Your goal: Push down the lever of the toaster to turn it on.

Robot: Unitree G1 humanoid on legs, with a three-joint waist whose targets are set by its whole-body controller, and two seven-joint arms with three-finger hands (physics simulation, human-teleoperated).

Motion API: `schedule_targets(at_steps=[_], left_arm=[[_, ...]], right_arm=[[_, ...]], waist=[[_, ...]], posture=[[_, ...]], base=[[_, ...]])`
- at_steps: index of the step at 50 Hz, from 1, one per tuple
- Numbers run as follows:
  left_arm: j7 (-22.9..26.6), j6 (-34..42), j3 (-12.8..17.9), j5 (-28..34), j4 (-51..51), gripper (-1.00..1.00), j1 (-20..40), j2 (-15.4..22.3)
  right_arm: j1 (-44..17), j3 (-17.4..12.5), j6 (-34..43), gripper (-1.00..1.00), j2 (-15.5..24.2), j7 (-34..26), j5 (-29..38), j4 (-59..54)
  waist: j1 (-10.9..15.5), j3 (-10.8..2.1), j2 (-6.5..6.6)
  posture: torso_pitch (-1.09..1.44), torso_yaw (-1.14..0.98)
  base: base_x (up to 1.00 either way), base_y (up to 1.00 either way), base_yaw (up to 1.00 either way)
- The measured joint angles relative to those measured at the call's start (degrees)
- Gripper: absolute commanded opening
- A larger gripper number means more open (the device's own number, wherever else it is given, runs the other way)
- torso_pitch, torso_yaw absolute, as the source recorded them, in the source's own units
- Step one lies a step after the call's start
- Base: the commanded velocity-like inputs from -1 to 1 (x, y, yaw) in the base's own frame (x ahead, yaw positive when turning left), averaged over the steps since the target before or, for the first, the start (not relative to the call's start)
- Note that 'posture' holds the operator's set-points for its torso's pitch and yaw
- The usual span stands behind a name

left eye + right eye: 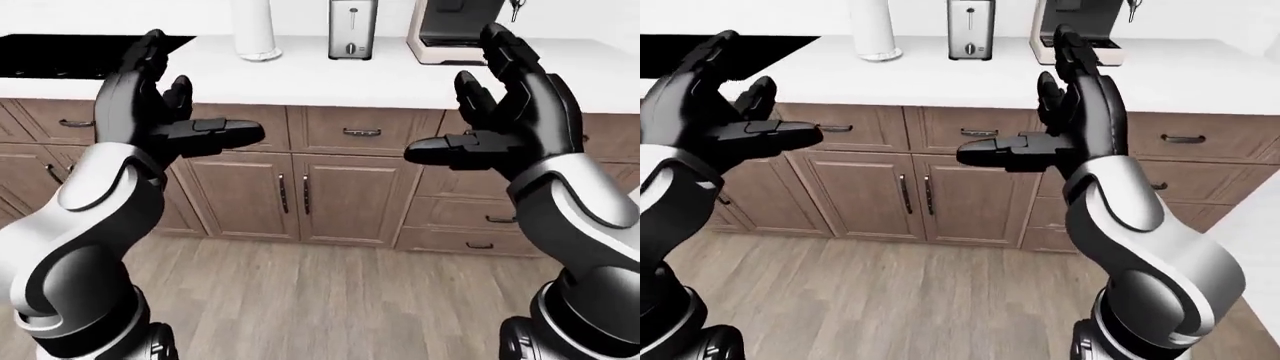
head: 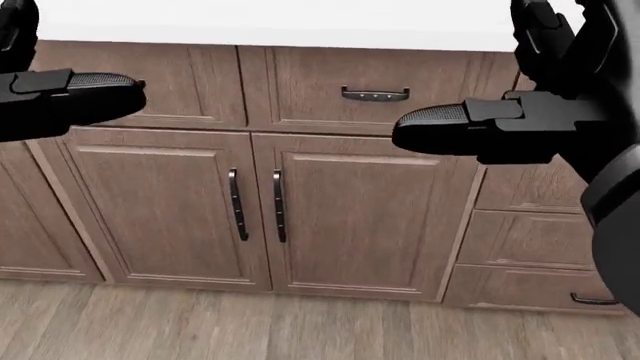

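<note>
Both arms are raised with the forearms bent upward. The left hand is held open, two fingers pointing up and the thumb stretched sideways toward the right hand, which mirrors it: fingers spread upward, thumb pointing back at the left one, nothing gripped in either. The two thumbs are level with each other and well apart, hanging in the air before the wooden cabinet doors. The toaster stands upright on the white counter, above and beyond the gap between the hands, nearer the right one in the left-eye view; its lever cannot be made out. Just left of the toaster stands a white roll, above the left thumb. A coffee machine sits right of the toaster, its body partly hidden behind the right hand's fingertips.
</note>
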State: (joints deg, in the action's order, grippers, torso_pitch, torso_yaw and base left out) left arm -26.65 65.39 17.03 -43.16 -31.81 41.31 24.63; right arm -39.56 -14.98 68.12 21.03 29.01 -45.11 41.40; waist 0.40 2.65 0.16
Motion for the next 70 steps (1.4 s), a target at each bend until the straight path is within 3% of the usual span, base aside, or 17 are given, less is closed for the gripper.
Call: schedule_targets(at_steps=[6, 9, 12, 15, 18, 22, 28, 32, 37, 42, 45, 48, 51, 59, 61, 64, 70], left_arm=[[0.26, -0.97, 0.6, 0.67, -0.86, 1.0, -0.22, 0.14], [0.33, -0.31, -0.15, 0.33, -0.74, 1.0, -0.05, -0.39], [0.78, -0.17, -0.83, -0.15, -0.65, 1.0, -0.11, -0.46], [0.83, -0.23, -0.38, -0.03, -0.5, 1.0, 0.08, -0.31], [0.5, -0.25, 0.29, 0.13, -0.87, 1.0, 0.39, -0.15], [0.21, -0.12, 0.72, 0.83, 0.07, 1.0, -0.87, 0.04], [0.37, -0.48, 0.71, 0.65, -0.75, 1.0, 0.18, 0.27], [0.61, -1.08, 0.72, 0.84, -0.39, 1.0, 0.28, 0.44], [0.85, 0.17, -0.58, -0.03, 0.11, 1.0, -0.37, -0.39], [0.75, -0.49, 0.11, 0.04, -0.71, 1.0, 0.4, 0.05], [0.74, -0.87, 0.12, 0.1, -0.78, 1.0, 0.62, 0.12], [0.13, -0.1, 1.0, 0.01, -0.53, 1.0, -0.14, 0.24], [-0.2, 0.23, 0.83, 0.46, 0.19, 1.0, -0.31, 0.39], [-0.48, -0.14, 1.15, -0.23, -1.03, 1.0, 0.94, 0.57], [-0.32, -0.16, 0.15, -0.44, -0.82, 1.0, 0.12, 0.0], [0.19, 0.36, -0.75, -0.91, -0.2, 1.0, -0.19, -0.03], [0.1, -0.34, 0.29, -0.57, -0.72, 1.0, 0.71, 0.38]], right_arm=[[-0.2, 0.03, -0.37, 1.0, -0.2, -0.42, -0.12, 0.96], [0.15, -0.83, 0.02, 1.0, -0.02, -0.16, 0.11, 0.51], [0.29, -1.14, 0.43, 1.0, 0.1, 0.31, 0.57, -0.05], [-0.05, -0.65, -0.08, 1.0, 0.14, 0.07, 0.81, 0.22], [-0.43, -0.61, -0.29, 1.0, 0.01, -0.2, 0.57, 0.69], [0.12, 0.66, 0.66, 1.0, -0.69, -0.5, -0.2, 0.15], [-0.57, -0.16, 0.26, 1.0, -0.26, -0.48, 0.17, 0.94], [-0.78, -0.08, -0.13, 1.0, -0.25, -0.6, 0.29, 0.93], [0.3, -0.49, 0.68, 1.0, -0.16, -0.31, 1.2, -0.13], [-0.34, -0.77, 0.35, 1.0, -0.18, -0.47, 1.02, 0.87], [-0.54, -0.78, 0.28, 1.0, -0.08, -0.46, 1.07, 0.69], [0.14, 0.34, 0.66, 1.0, -0.88, -0.72, 0.74, 0.45], [0.0, 0.51, 1.3, 1.0, -0.67, -1.03, 0.16, 0.24], [-0.88, -0.29, 0.24, 1.0, -0.35, -0.81, 0.43, 0.95], [-0.02, -0.79, 0.35, 1.0, -0.26, -0.7, 0.62, 0.45], [0.47, -0.95, 0.94, 1.0, -0.21, -0.36, 1.13, -0.36], [-0.49, -0.98, 0.16, 1.0, -0.01, -0.43, 0.7, 0.73]], waist=[[-0.13, 0.25, -1.49], [-0.56, 0.35, -0.28], [-0.4, -0.19, -0.68], [-0.37, -0.01, 0.34], [-0.71, 0.1, 3.15], [0.32, 0.65, 3.05], [0.33, 0.46, -0.12], [0.68, -0.06, -3.98], [-0.37, 0.27, -3.14], [-0.67, 0.53, 0.4], [-1.21, 0.16, 3.55], [-0.07, 0.85, 3.15], [0.24, 0.14, 2.59], [0.87, -0.3, -3.34], [0.09, 0.5, -2.28], [-0.47, 0.42, -2.38], [-0.99, 0.52, 1.27]], posture=[[0.0, 0.0], [0.0, 0.0], [0.0, 0.0], [0.0, 0.0], [0.0, 0.0], [0.0, 0.0], [0.0, 0.0], [0.0, 0.0], [0.0, 0.0], [0.0, 0.0], [0.0, 0.0], [0.0, 0.0], [0.0, 0.0], [0.0, 0.0], [0.0, 0.0], [0.0, 0.0], [0.0, 0.0]], base=[[0.14, 0.0, 0.0], [0.13, 0.0, 0.0], [0.14, 0.0, 0.0], [0.14, 0.0, 0.0], [0.15, 0.0, 0.0], [0.17, 0.0, 0.0], [0.23, 0.0, 0.0], [0.23, 0.0, 0.0], [0.23, 0.0, 0.0], [0.24, 0.0, 0.0], [0.23, 0.0, 0.0], [0.23, 0.0, 0.0], [0.23, 0.0, 0.0], [0.23, 0.0, 0.0], [0.23, 0.0, 0.0], [0.23, 0.0, 0.0], [0.25, 0.0, 0.0]])
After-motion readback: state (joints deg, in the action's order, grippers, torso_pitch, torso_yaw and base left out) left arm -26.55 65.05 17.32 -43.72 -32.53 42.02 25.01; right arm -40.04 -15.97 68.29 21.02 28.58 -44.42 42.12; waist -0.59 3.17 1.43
